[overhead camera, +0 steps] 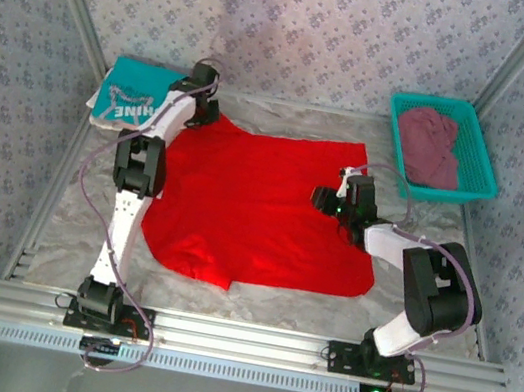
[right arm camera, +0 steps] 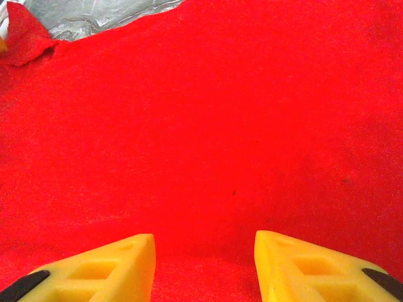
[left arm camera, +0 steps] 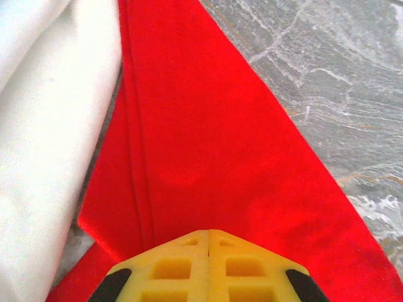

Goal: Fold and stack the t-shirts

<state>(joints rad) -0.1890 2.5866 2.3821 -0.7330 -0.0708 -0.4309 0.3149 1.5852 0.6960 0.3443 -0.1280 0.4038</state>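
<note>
Red t-shirt beneath half-spread right hand; left hand closed.

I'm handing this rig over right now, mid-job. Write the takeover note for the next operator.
Left gripper: shut at the far-left edge of the plain bright red t-shirt; grip on cloth unclear.
Right gripper: open, low over that shirt's right part.
Red shirt lies spread on the table, unfolded.
Folded teal printed t-shirt sits far left, white cloth by it.
Dull maroon t-shirt lies bunched in the teal plastic basket, far right.
Done: teal folded. Left: fold red and maroon, stack.
</note>
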